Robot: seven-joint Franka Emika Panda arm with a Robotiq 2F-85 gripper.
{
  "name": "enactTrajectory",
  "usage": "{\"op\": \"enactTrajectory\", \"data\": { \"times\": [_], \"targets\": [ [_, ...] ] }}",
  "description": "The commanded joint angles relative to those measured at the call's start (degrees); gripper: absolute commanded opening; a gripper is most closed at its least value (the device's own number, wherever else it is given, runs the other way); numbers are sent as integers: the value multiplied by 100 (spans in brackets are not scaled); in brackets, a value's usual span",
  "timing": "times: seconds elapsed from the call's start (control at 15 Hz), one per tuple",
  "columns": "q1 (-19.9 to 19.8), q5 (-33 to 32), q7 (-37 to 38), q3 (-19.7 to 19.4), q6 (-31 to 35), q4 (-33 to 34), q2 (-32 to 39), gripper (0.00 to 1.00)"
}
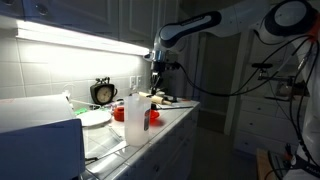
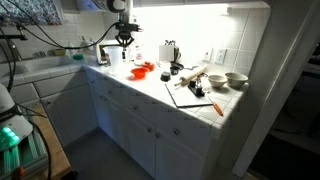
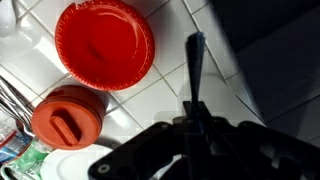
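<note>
My gripper (image 3: 195, 108) is shut on a thin dark rod-like utensil (image 3: 196, 60) that sticks out past the fingers over the white tiled counter (image 3: 170, 85). In the wrist view a red bowl (image 3: 104, 44) lies beyond the utensil's tip and to its left. An orange lidded container (image 3: 68, 115) sits nearer, also on the left. In both exterior views the gripper (image 2: 124, 38) (image 1: 157, 66) hangs above the counter, close to its front edge. The red bowl (image 2: 143, 68) lies just below and beside it. What the utensil is I cannot tell.
A cutting board with a rolling pin (image 2: 190, 80) and two white bowls (image 2: 235, 78) sit farther along the counter. A sink (image 2: 40, 66) lies at its other end. A clear bottle (image 1: 135, 115), a clock (image 1: 102, 92) and a white plate (image 1: 95, 118) stand nearer in an exterior view.
</note>
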Motion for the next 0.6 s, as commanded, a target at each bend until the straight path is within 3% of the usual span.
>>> {"op": "enactTrajectory", "data": {
  "times": [0.0, 0.53],
  "targets": [
    [130, 192, -173, -121, -354, 218, -26, 2],
    [356, 130, -131, -93, -689, 610, 83, 2]
  ]
}}
